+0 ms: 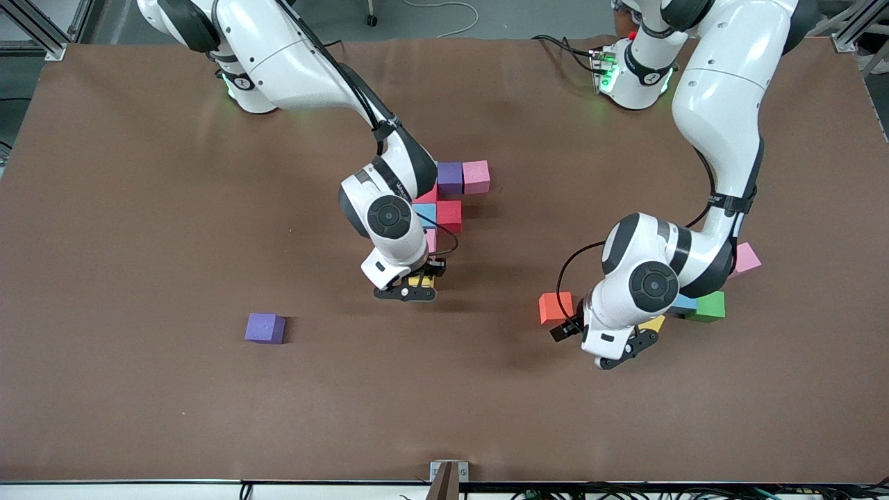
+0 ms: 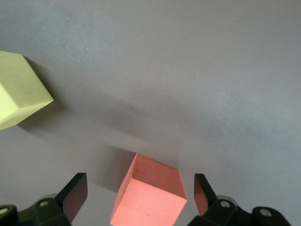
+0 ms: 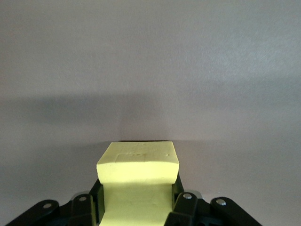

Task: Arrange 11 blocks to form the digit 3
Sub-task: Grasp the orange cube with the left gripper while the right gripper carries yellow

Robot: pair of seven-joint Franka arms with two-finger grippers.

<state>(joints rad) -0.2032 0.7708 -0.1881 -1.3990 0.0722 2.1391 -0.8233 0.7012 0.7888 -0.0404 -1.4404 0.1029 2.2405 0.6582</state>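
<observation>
1. Right gripper [image 1: 417,283]: closed on a yellow block [image 3: 138,162], held low over the table [image 1: 139,208] just at the camera-side end of the partial figure. The right wrist view shows the block clamped between the pads, bare table ahead of it.
2. Partial figure: purple block [image 1: 450,178] and pink block [image 1: 476,176] touching in the bar farthest from the camera; red block [image 1: 449,215] and blue block [image 1: 425,214] below them. Further cubes are hidden by the right arm.
3. Governing relation: the figure lies directly farther from the camera than the held block. Judgement: the block needs to be set flush against the hidden cubes.
4. Left gripper [image 1: 611,351]: fingers fully apart, empty, with the orange block [image 2: 150,195] on the table below the pads [image 2: 75,193]. Judgement: closing would grip it.
5. Loose cubes by the left arm: a second yellow block [image 2: 19,89], blue, pink and green cubes.
6. Stray purple block [image 1: 264,328]: alone, toward the right arm's end; the right arm is nearer.
7. Writing: a marking on the right wrist housing, unreadable.
</observation>
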